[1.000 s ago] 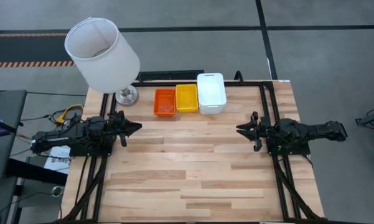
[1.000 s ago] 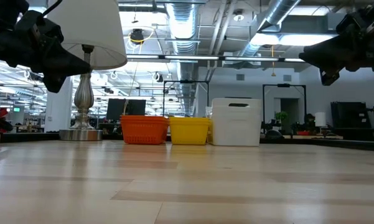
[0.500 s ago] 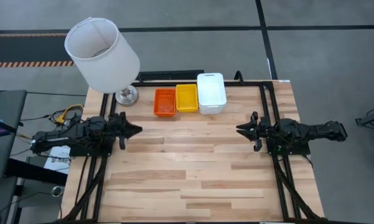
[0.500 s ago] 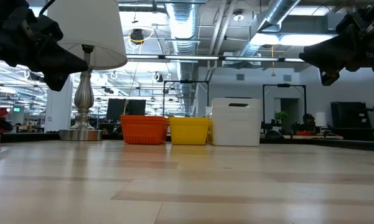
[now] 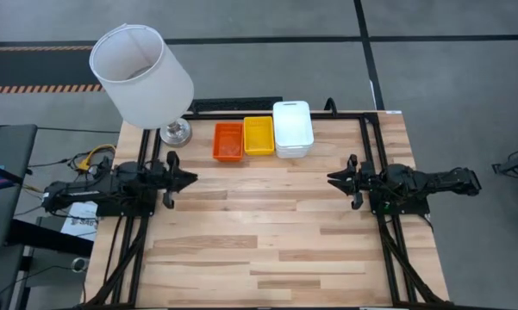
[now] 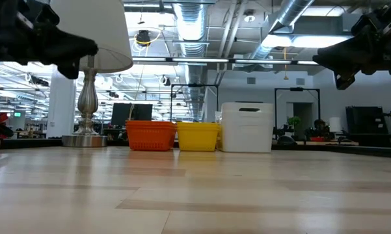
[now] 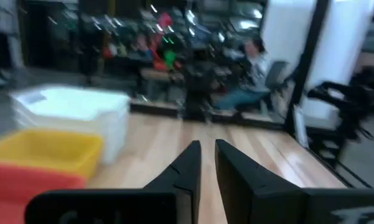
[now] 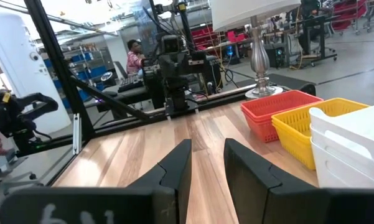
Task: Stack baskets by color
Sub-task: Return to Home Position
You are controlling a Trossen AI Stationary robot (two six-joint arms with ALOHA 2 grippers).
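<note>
Starting at the left gripper (image 5: 188,179): its fingers (image 7: 185,171) sit with only a slim gap between them, and I see nothing in that gap. It hangs above the left side of the wooden table (image 5: 259,250), pointing inward towards the middle, well short of the baskets.

Over to the right gripper (image 5: 332,180): its fingers (image 8: 174,171) are a little apart too, bare tabletop showing through the gap, nothing held. It hovers over the right side of the table, pointing in to face the left one, with a wide stretch of bare wood between the two.

Now the baskets, in one row along the far edge, side by side. The orange stack (image 5: 227,141) is on the left end, the yellow stack (image 5: 259,135) just beside it in the middle, and the white stack (image 5: 292,128) on the right end, standing taller than the other two. From the right wrist I can make out layered rims on the orange and the white.

Left of the orange stack stands the lamp base (image 5: 176,132), with the big white lampshade (image 5: 140,76) above it.
</note>
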